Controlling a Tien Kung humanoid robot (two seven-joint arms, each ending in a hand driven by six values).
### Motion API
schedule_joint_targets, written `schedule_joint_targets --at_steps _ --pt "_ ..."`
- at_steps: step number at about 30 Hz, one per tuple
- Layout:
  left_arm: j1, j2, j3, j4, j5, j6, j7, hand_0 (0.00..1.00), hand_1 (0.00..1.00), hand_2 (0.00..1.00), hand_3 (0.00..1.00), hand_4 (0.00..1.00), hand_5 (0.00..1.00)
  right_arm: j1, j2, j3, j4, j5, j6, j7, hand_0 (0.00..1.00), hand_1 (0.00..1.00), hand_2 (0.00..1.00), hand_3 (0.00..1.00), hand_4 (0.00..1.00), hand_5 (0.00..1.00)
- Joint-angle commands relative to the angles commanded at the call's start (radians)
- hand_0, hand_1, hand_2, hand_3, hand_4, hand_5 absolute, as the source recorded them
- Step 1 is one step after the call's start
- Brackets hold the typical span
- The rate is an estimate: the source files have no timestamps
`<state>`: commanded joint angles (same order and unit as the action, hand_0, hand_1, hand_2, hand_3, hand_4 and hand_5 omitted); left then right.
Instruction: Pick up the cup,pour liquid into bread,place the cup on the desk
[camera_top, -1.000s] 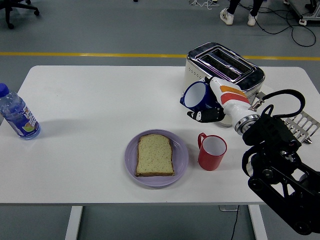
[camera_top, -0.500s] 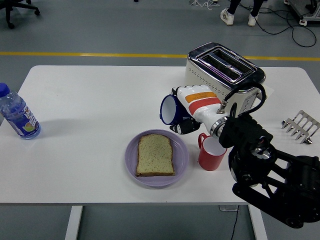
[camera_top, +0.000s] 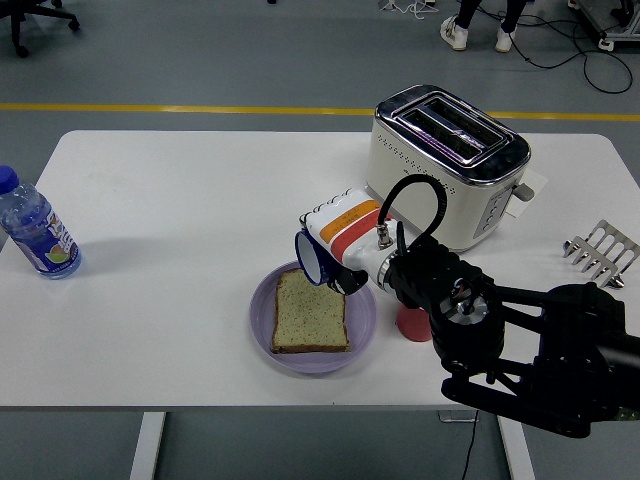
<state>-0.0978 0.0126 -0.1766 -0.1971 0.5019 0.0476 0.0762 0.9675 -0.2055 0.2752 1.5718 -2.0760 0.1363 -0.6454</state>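
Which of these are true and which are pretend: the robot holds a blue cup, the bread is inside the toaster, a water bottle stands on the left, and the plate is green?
The right hand holds the blue cup, tipped over the bread: true.
The bread is inside the toaster: false, it lies on the plate.
A water bottle stands at the table's left: true.
The plate is green: false, it is purple.
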Motion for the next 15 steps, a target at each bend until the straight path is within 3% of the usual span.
schedule_joint_targets --at_steps 7,15 --pt "0.003 -0.001 0.004 0.000 -0.002 0.000 0.000 0.635 0.646 0.656 0.550 0.321 0.837 0.017 0.023 -0.030 -0.032 -0.028 0.005 0.000 0.271 0.296 0.475 0.552 0.628 0.074" --pt "0.010 -0.002 0.008 0.000 -0.005 0.000 0.000 0.636 0.646 0.656 0.550 0.322 0.838 0.005 0.016 -0.043 -0.042 -0.034 -0.009 0.000 0.278 0.308 0.482 0.553 0.611 0.055"
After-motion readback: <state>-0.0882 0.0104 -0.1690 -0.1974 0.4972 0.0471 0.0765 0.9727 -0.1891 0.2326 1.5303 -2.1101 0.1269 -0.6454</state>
